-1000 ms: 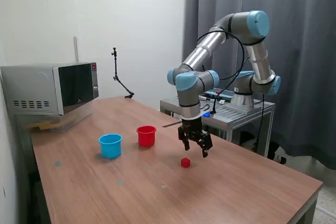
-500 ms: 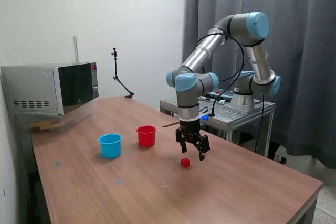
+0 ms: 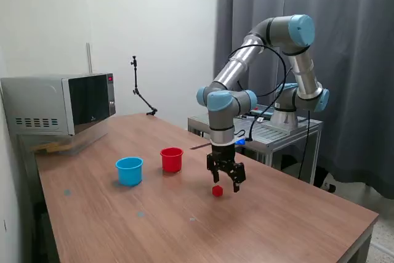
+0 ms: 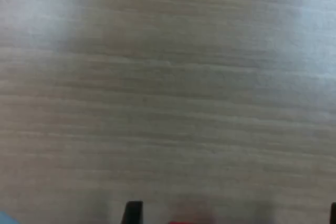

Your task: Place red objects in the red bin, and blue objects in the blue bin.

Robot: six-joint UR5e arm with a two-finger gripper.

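Note:
One small red cube (image 3: 217,191) lies on the wooden table (image 3: 184,226). My gripper (image 3: 224,183) hangs just above it and slightly behind, open, with nothing between its fingers. In the blurred wrist view a red sliver of the cube (image 4: 191,219) shows at the picture's edge between two dark fingertips (image 4: 132,212) that stand wide apart. The red bin (image 3: 172,159) and the blue bin (image 3: 129,170) stand side by side toward the exterior view's left of the gripper. No blue cube is clearly visible.
A microwave (image 3: 58,104) sits at the table's far corner on the exterior view's left. A thin black stand (image 3: 136,87) rises at the back edge. A metal cart (image 3: 271,132) carrying the arm's base stands behind the table.
The gripper has come down and shifted toward the exterior view's left, ending closer over the red cube. The cube and both cups have not moved.

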